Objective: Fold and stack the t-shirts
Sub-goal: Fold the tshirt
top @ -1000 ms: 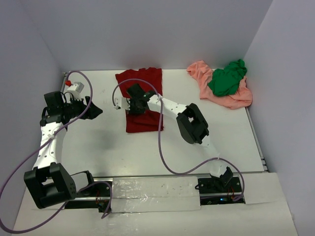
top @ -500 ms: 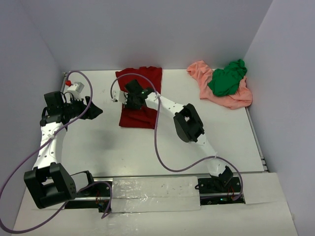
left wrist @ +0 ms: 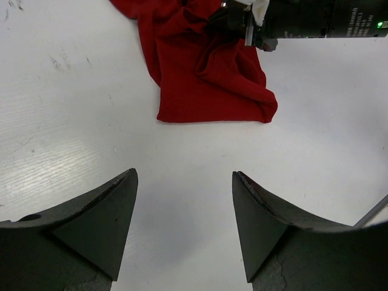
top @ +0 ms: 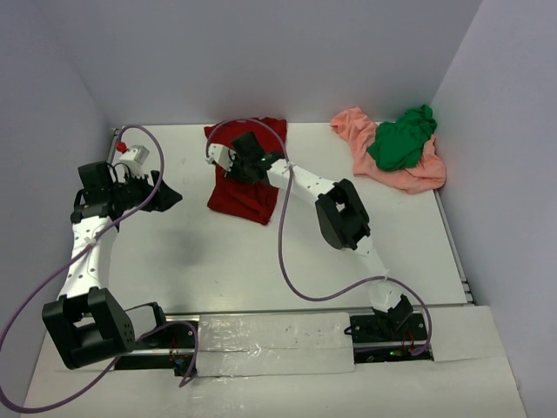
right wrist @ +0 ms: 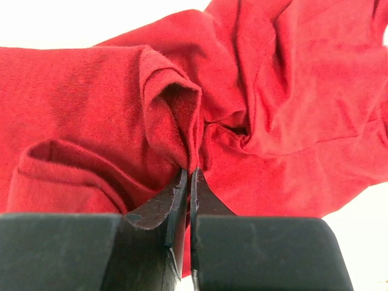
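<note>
The right gripper has its jaws closed on a fold of the red shirt at the desk's far middle. The left gripper hangs with jaws apart. White print on the right arm is too small to read.

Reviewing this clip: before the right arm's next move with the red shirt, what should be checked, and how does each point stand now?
1. Grip: right end effector shut on a fold of the dark red t-shirt: ok.
2. Other arm: left end effector open over bare table, clear of the cloth: ok.
3. Cloth lying flat for folding: not ok, it is bunched and creased.
4. Path: green t-shirt and pink t-shirt heaped at the far right, apart: ok.
5. Number of cloth layers pinched: cannot tell.
</note>
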